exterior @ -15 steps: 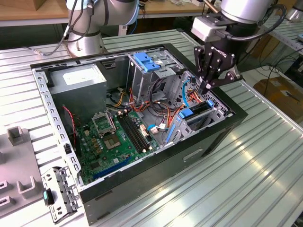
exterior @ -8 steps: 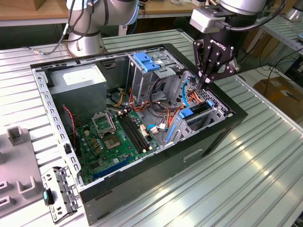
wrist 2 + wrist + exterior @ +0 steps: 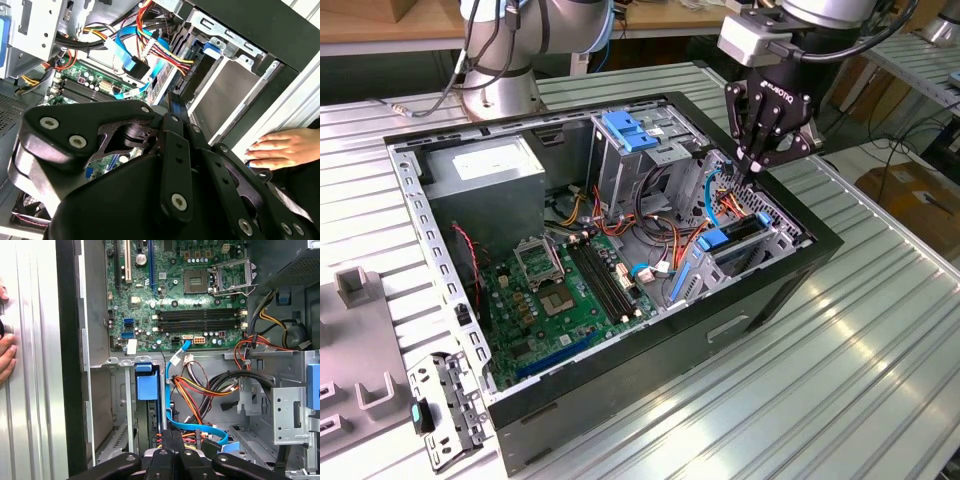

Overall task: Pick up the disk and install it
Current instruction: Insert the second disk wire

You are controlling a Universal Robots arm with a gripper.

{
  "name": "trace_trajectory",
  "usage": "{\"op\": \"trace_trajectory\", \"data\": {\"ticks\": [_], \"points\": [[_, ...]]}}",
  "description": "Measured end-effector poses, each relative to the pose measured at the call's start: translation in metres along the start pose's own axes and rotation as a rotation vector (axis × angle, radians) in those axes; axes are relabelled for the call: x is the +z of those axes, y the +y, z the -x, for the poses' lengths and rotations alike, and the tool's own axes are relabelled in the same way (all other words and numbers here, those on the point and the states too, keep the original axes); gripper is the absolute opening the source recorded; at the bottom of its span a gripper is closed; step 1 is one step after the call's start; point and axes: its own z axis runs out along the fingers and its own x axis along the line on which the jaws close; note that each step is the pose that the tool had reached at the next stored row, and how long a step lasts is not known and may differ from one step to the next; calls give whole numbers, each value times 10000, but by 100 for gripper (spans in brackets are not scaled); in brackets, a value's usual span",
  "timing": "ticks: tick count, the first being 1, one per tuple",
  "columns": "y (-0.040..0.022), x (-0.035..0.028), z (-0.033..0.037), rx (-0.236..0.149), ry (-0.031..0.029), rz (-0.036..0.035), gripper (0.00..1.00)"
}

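Ribbed table (image 3: 880,340) bears the case (image 3: 650,345); tool (image 3: 757,163), seemingly closed, leaves the disk in view.

Bright, even light throughout; glare whitens the ribbed table (image 3: 30,365), and the near end effector (image 3: 172,107) looks soft.

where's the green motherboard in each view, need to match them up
Exterior view: motherboard on the floor of the open case, toward the exterior view's left.
Second wrist view: motherboard behind the coloured cables.
First wrist view: motherboard beyond the coloured cables.
Shared landmark: its black memory slots.
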Motion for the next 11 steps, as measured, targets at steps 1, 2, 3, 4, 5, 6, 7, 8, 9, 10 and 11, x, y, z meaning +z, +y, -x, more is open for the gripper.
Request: {"op": "trace_trajectory", "data": {"ticks": [1,2,3,4,5,6,7,8,9,10,11], "points": [[0,1,0,-6,-1,0,11],[0,1,1,-12,-2,-1,11],[0,0,1,-16,-1,-1,11],[0,0,2,-25,-1,-1,11],[0,0,2,-29,-1,-2,11],[0,0,2,-35,-1,-2,11],[0,0,3,-40,-1,-3,11],[0,0,3,-46,-1,-2,11],[0,0,4,-51,-1,-3,11],[0,0,4,-56,-2,-3,11],[0,0,5,-61,-1,-4,11]]}}
